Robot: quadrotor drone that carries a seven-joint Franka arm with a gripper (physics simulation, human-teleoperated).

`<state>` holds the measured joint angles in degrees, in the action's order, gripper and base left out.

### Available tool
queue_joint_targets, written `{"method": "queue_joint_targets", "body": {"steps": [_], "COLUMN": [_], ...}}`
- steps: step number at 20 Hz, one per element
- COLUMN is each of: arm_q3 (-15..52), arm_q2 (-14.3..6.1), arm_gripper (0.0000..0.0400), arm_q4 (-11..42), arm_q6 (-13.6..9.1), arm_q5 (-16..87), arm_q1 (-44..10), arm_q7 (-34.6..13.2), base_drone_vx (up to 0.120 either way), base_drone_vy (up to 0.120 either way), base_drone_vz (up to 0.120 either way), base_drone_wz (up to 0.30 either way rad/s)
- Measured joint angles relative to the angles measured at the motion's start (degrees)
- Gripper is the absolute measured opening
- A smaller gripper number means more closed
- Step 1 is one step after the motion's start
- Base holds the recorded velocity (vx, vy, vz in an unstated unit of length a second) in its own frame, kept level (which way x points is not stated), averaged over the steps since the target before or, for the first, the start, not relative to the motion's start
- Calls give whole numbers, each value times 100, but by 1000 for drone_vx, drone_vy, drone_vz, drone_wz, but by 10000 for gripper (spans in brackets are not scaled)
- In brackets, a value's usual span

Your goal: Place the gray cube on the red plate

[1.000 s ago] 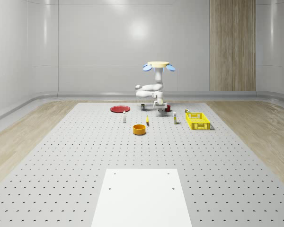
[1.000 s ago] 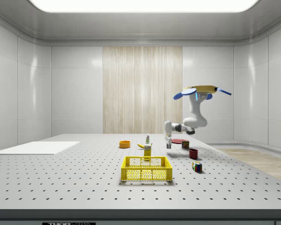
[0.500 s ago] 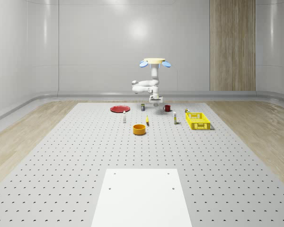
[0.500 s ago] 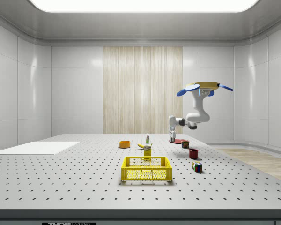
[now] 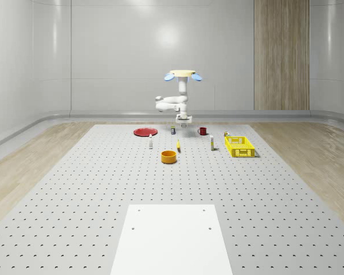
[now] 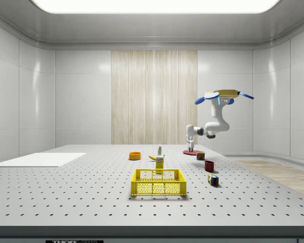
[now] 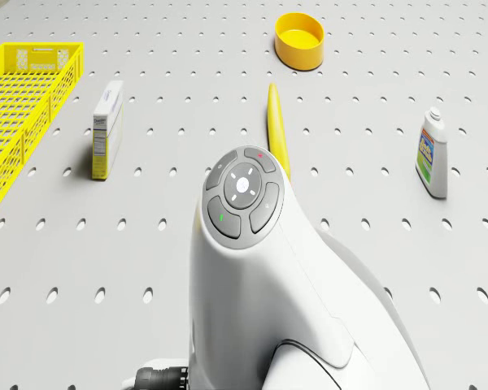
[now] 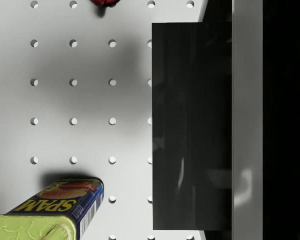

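Holding the gray cube [image 8: 190, 125] tight in the closed hand [image 5: 183, 121], up in the air, off the tabletop [image 5: 74, 200]. Hanging a little above a Spam can [image 8: 50, 210], with a red mug [image 5: 202, 131] near on the other side, close to the far edge of the tabletop. Reaching down on the white arm from the drone [image 5: 182, 74], hovering high over that far edge. Not over the red plate [image 5: 144, 132], lying flat by the same far edge, toward the whole-scene view's left of the can. Closer to the middle of the tabletop: an orange bowl [image 7: 301, 41], a banana [image 7: 276, 130] and a small white bottle [image 7: 433, 162]. Toward the whole-scene view's right edge: a yellow basket [image 7: 24, 106], with a small box [image 7: 106, 138] just beside it.
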<state>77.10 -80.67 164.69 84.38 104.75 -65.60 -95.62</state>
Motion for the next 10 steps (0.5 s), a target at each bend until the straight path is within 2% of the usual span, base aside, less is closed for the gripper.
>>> {"method": "queue_joint_targets", "body": {"steps": [9, 10], "arm_q3": [24, 26], "arm_q2": [-124, -137], "arm_gripper": [250, 250], "arm_q4": [-6, -6], "arm_q6": [115, 127], "arm_q5": [-55, -60], "arm_q1": [-30, -33], "arm_q7": [-26, -28], "base_drone_vx": [-120, 0], "base_drone_vy": [-120, -120], "base_drone_vz": [0, 0], "base_drone_wz": [0, 0]}}
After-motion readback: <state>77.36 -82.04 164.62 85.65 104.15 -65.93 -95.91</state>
